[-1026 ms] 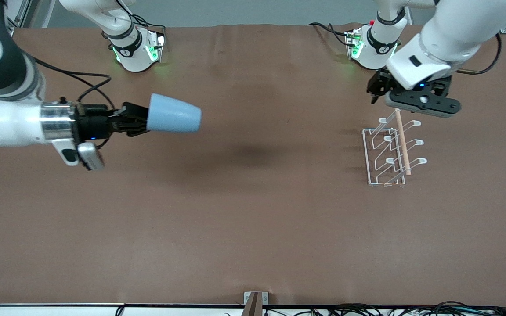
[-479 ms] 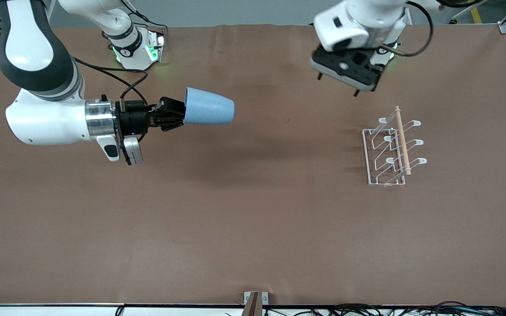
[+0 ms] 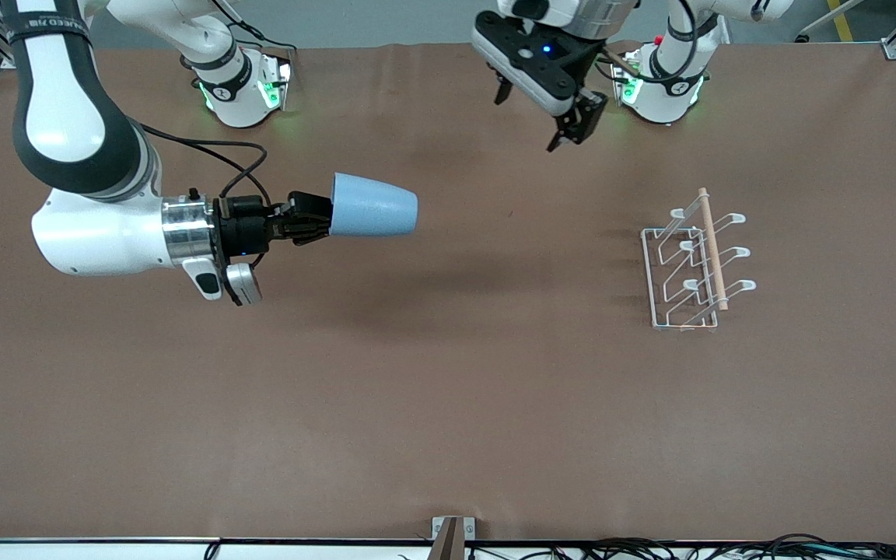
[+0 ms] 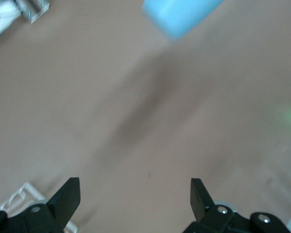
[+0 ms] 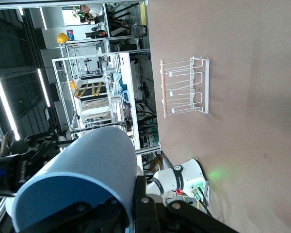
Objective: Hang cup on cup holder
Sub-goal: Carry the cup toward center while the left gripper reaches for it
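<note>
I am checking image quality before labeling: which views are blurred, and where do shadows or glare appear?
Front view: sharp, a soft dark shadow on the table under the cup that the right gripper holds. Left wrist view: smeared by motion; the cup is a blur above the open left gripper. Right wrist view: the cup holder is clear, with bright ceiling light strips.

Even overhead light throws a soft shadow on the brown counter (image 3: 448,389) beneath the right end effector (image 3: 322,217), while the left wrist view is motion-blurred.
</note>
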Controlling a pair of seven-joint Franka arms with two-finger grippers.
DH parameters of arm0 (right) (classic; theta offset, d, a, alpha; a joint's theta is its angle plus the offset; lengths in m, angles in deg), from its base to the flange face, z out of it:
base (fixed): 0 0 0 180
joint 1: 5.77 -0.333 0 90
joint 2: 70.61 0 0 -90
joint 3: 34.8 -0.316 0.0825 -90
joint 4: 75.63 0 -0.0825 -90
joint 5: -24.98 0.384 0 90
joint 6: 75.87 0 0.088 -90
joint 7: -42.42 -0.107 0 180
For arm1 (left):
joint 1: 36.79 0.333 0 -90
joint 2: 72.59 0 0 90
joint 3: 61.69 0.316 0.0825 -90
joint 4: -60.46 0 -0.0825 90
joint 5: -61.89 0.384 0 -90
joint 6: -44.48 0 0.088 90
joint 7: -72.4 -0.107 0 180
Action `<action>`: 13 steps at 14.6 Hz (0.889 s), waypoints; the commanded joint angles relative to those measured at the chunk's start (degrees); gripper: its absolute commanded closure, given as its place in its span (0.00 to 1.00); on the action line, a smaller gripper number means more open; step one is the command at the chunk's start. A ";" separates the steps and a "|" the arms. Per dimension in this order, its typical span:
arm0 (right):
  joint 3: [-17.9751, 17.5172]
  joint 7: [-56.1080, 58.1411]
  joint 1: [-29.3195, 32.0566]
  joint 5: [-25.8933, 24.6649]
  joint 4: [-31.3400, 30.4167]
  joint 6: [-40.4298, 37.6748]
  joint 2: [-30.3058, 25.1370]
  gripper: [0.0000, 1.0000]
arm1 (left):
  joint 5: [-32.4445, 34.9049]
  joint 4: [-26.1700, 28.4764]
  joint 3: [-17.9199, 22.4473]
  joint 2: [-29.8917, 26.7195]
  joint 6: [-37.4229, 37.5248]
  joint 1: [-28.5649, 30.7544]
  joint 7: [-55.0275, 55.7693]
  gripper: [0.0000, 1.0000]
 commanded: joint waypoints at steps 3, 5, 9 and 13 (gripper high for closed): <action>0.06 1.31 -0.85 1.85 -0.35 -0.08 0.86 0.98 | -0.40 -4.55 -0.99 6.01 -9.67 -1.51 -5.74 0.00; 0.06 1.40 -0.94 1.76 -0.44 -0.61 0.95 0.98 | -0.31 -4.55 -1.08 8.38 -14.25 -2.04 -7.32 0.00; 0.06 1.40 -2.34 1.76 -0.44 -0.52 0.95 0.98 | 3.11 -4.46 -0.99 10.93 -18.13 -5.29 -7.42 0.00; 0.15 5.78 -2.60 1.32 -0.70 -0.78 0.95 0.98 | 3.29 -4.38 -0.91 13.22 -20.60 -5.74 -12.42 0.00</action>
